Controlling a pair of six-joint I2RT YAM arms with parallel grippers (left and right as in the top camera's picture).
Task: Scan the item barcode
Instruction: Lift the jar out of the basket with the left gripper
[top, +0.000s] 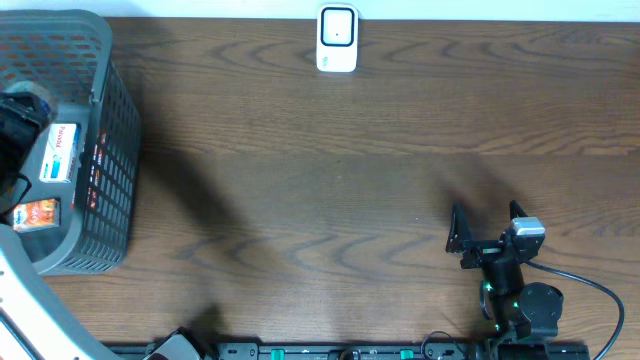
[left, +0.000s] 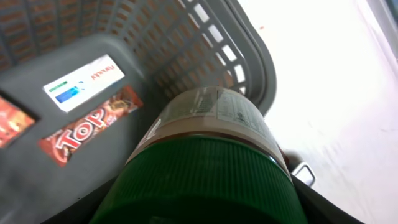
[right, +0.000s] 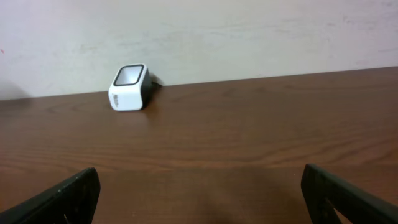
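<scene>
Left gripper: it is raised above the grey basket at the left side of the table, and it is clamping the jar.
Jar: it is held above the basket, with its green lid facing the wrist camera.
Right gripper: its jaws are standing wide apart and are holding nothing.
Scanner: it is standing at the far table edge, well apart from the basket.
Basket floor: a red Top bar and a white packet are lying just beside each other.
</scene>
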